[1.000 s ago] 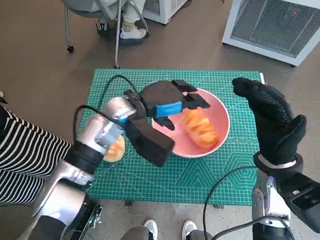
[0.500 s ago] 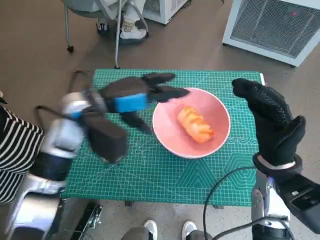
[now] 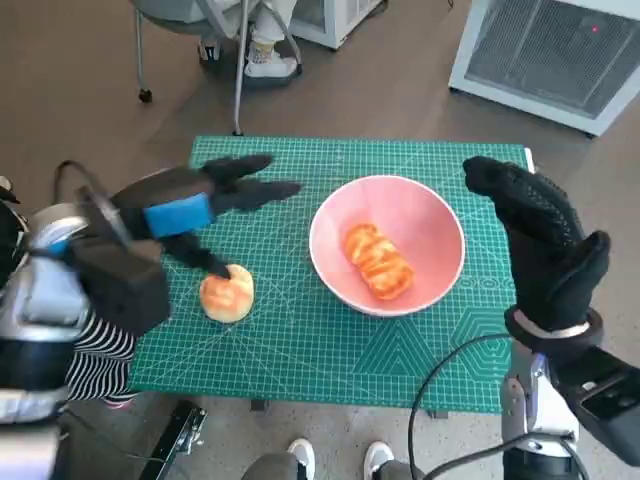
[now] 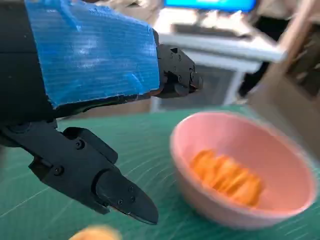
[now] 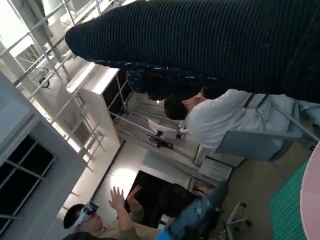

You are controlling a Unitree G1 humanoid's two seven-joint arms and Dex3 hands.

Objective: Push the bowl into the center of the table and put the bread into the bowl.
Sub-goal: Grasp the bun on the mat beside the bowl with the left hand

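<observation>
The pink round bowl [image 3: 388,243], mid-mat, already holds an orange ridged bread [image 3: 378,260]; a round golden bun [image 3: 227,294] lies outside, beside the empty, spread left hand [image 3: 200,212].

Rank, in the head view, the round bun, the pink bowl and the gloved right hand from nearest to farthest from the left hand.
From the left hand:
1. Round bun, on the mat just under its fingers.
2. Pink bowl, mid-table, holding bread.
3. Right hand, raised at the table's far side.
</observation>
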